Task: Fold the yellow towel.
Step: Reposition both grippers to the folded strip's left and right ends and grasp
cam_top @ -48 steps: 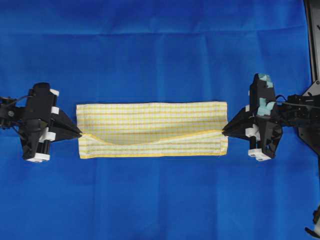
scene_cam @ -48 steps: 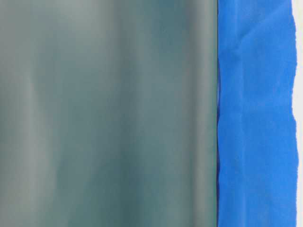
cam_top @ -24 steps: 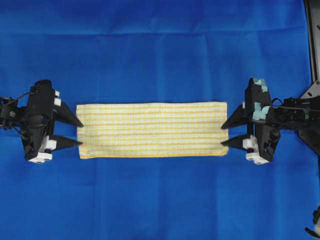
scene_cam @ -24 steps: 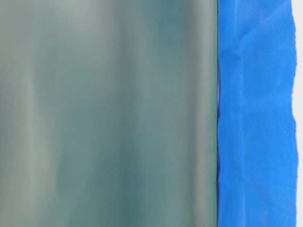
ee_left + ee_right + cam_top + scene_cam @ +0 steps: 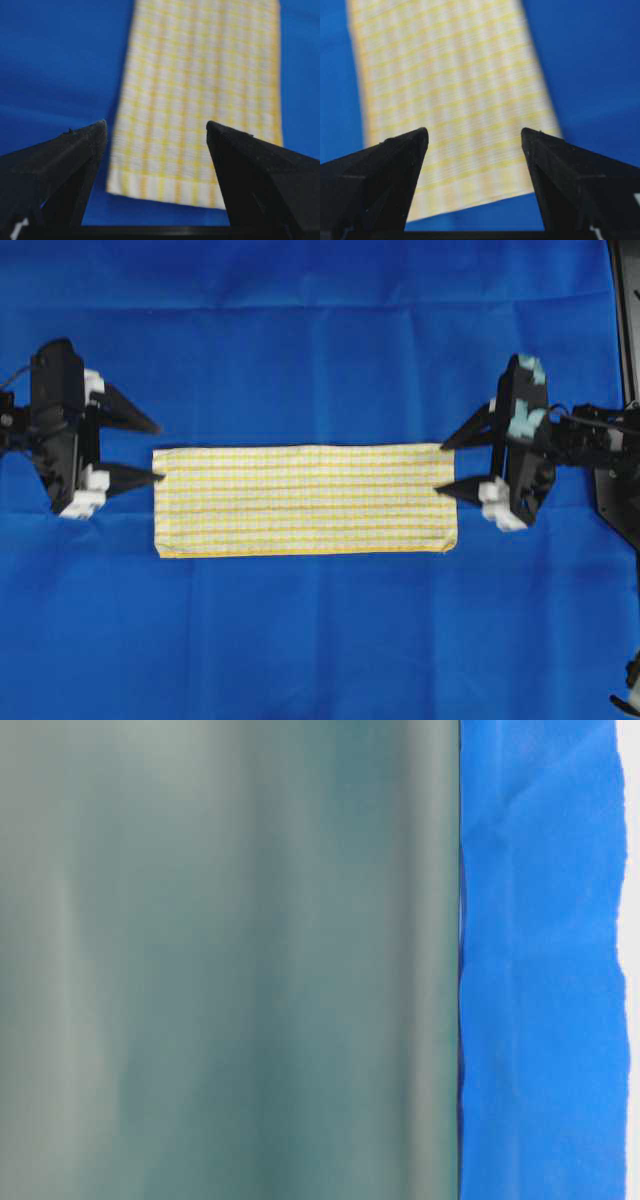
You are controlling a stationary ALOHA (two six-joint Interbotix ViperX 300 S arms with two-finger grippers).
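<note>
Both hands spread, flanking flat yellow towel (image 5: 305, 500).

The overhead view is bright and evenly lit, the blue cloth (image 5: 320, 640) saturated and free of glare, with only short soft shadows under the left gripper (image 5: 158, 451) and the right gripper (image 5: 441, 465) and a thin dark line along the far edge of the yellow towel (image 5: 305, 500). Focus there is fair, though the towel's checks look slightly soft. The table-level view is almost filled by a defocused grey-green blur (image 5: 230, 960); only a strip of wrinkled blue cloth at its right side is sharp. Both wrist views are blurred: the towel's pattern smears, most strongly in the right wrist view, and the black jaws read as dark silhouettes with little surface detail.
</note>
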